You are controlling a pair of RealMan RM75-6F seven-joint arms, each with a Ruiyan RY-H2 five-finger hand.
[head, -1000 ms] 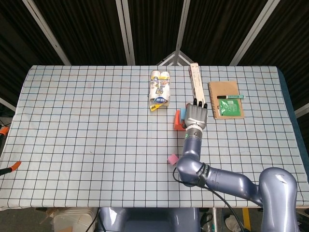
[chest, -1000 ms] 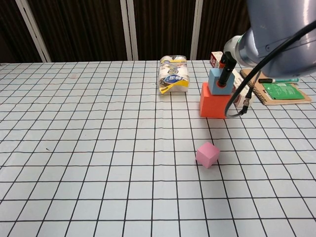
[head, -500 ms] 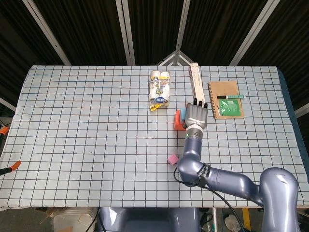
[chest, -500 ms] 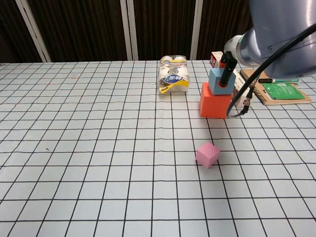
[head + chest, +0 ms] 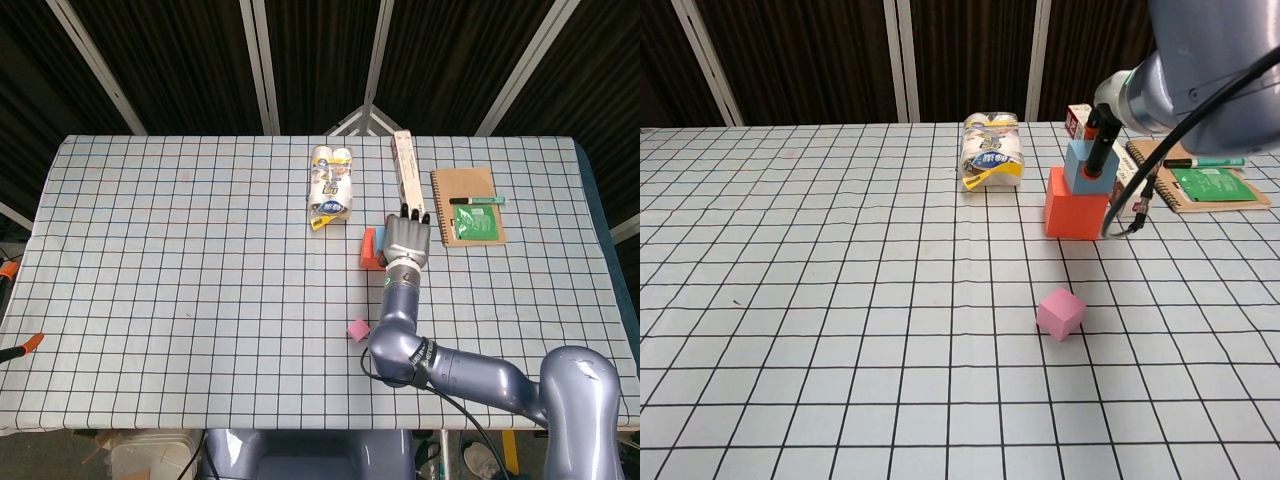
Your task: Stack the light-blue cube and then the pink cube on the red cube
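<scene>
Grey right hand (image 5: 405, 238) grips the light-blue cube (image 5: 1087, 166) atop the red cube (image 5: 1076, 214); over the last sec. it has nudged the cube slightly right, trimming alignment, so release looks near. Left hand partly in view. Pink cube (image 5: 1060, 313), still 2nd to go, sits apart on the checked tabletop (image 5: 180, 260). Snack pack (image 5: 331, 186), long box (image 5: 404, 160) & notebook (image 5: 468, 205) stand near the stack, not blocking.

Table: checked cloth (image 5: 180, 250).
On it: red cube (image 5: 1074, 214), pink cube (image 5: 1060, 313), wrapped rolls (image 5: 331, 186), long box (image 5: 406, 168), notebook (image 5: 466, 205), perhaps spiral-bound.
</scene>
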